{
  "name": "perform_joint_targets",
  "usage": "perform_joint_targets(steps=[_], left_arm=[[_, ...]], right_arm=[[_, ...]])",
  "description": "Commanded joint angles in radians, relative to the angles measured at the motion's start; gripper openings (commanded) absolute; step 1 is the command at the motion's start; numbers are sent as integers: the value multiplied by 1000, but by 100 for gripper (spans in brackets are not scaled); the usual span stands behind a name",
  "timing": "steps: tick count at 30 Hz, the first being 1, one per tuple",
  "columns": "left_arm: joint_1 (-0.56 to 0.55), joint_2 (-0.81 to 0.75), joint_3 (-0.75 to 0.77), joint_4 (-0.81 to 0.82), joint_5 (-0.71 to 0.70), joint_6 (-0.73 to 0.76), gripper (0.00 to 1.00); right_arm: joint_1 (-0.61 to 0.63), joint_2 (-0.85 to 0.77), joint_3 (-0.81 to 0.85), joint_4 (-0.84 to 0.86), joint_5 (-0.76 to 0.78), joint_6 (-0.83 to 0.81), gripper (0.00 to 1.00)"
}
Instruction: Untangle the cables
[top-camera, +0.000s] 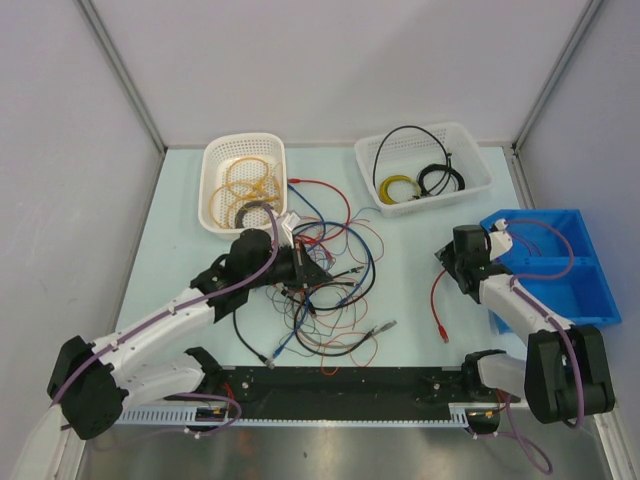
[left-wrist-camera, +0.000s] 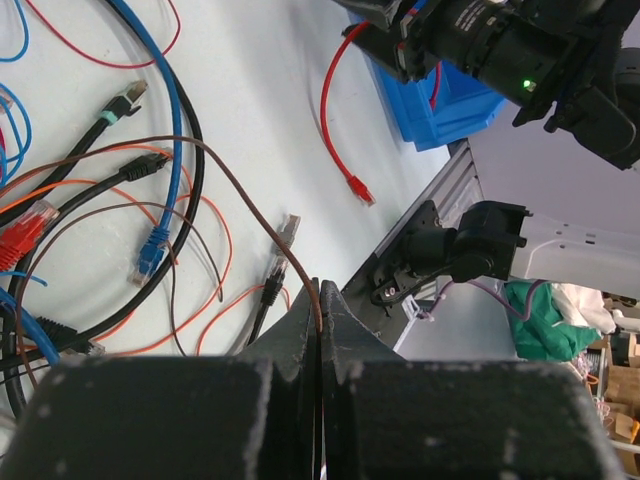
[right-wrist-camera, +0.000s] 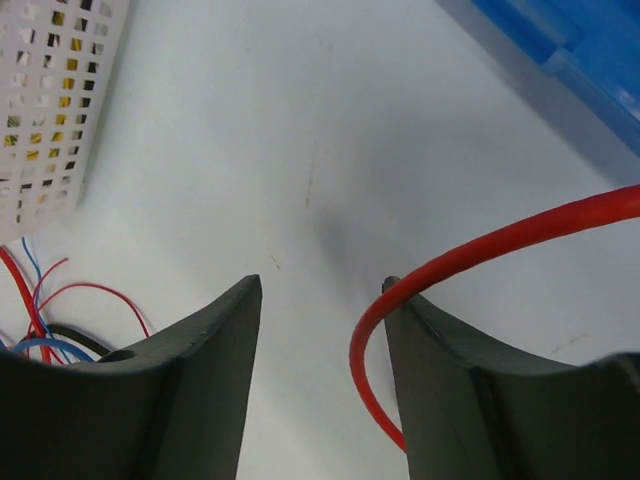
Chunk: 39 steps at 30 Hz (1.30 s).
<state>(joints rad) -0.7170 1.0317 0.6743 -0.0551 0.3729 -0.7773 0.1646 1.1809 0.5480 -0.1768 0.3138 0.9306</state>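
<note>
Left white mesh basket (top-camera: 244, 141): yellow-orange coils (top-camera: 240, 190)
Right white mesh basket (top-camera: 478, 165): black and yellow coils (top-camera: 428, 182)
Left gripper (left-wrist-camera: 318, 300): pinching thin brown wire (left-wrist-camera: 250, 196)
Right gripper (right-wrist-camera: 322, 300): gaping, red cable (right-wrist-camera: 500, 242) alongside

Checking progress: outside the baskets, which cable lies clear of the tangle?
The short red cable, alone right of the tangle; the rest are intertwined.
</note>
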Motion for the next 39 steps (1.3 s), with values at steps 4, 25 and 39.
perform_joint_targets(steps=[4, 25, 39], left_arm=[[-4, -2, -10, 11, 6, 15, 0], [-4, -30, -33, 14, 15, 6, 0], [-4, -38, -36, -20, 1, 24, 0]], right_arm=[[16, -18, -10, 94, 94, 5, 41], [47, -73, -13, -10, 45, -3, 64], [18, 80, -22, 292, 88, 30, 23]])
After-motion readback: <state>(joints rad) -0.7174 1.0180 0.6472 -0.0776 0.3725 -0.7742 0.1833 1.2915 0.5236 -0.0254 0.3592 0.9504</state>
